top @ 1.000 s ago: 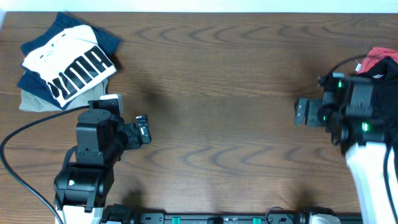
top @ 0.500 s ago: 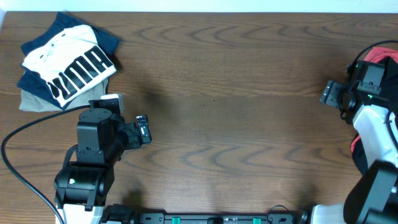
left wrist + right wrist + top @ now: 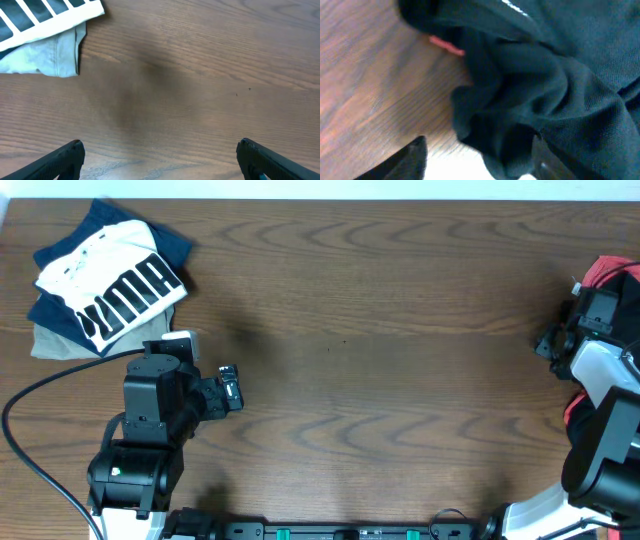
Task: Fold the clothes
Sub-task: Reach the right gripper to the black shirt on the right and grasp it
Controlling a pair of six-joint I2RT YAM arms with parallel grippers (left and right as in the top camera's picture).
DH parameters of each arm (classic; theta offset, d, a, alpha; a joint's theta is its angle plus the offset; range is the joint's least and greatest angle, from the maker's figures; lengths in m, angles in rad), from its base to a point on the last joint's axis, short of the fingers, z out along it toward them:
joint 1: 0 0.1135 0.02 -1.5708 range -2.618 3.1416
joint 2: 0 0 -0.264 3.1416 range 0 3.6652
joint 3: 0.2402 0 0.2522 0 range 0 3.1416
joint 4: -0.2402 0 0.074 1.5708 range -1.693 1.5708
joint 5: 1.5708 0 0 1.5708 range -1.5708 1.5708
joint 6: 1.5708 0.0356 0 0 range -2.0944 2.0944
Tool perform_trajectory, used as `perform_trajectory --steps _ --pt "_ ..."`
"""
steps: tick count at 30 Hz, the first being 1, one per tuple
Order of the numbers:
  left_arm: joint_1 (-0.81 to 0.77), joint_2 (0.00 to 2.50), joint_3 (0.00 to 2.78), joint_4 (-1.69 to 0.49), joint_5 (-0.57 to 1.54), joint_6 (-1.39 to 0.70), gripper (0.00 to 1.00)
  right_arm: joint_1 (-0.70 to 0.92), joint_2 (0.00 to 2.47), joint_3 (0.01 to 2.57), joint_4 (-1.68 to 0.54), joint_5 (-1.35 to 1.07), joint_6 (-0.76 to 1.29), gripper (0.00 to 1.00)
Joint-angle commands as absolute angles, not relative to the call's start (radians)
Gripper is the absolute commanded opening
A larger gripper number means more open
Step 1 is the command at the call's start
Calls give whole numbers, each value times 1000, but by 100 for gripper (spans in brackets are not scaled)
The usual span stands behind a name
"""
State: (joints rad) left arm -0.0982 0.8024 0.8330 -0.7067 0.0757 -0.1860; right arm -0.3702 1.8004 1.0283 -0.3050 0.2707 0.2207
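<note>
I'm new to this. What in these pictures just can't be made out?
- Black garment: right wrist view is too close and blurred; full shape unknown.
- Red cloth: overhead, cut off by the edge and covered by the right arm.
- Folded pieces under the PUMA shirt: overhead, mostly covered by it.

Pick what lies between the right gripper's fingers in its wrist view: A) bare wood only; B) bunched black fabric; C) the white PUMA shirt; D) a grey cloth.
B: in the right wrist view the black garment bunches between the fingers of the open right gripper.
</note>
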Motion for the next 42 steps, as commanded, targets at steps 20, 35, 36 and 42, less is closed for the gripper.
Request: perform_trajectory --steps 20,35,36,42 --pt "-97 802 852 -718 82 -184 98 -413 1696 1067 -266 227 290 1" --pt "-97 802 852 -718 82 -184 98 -412 1599 1147 -455 228 213 62" --pt "-97 802 852 -718 82 -184 98 -412 1618 1147 -455 228 213 63" --pt "-97 802 852 -718 82 -184 98 -413 1784 1147 -434 228 213 58"
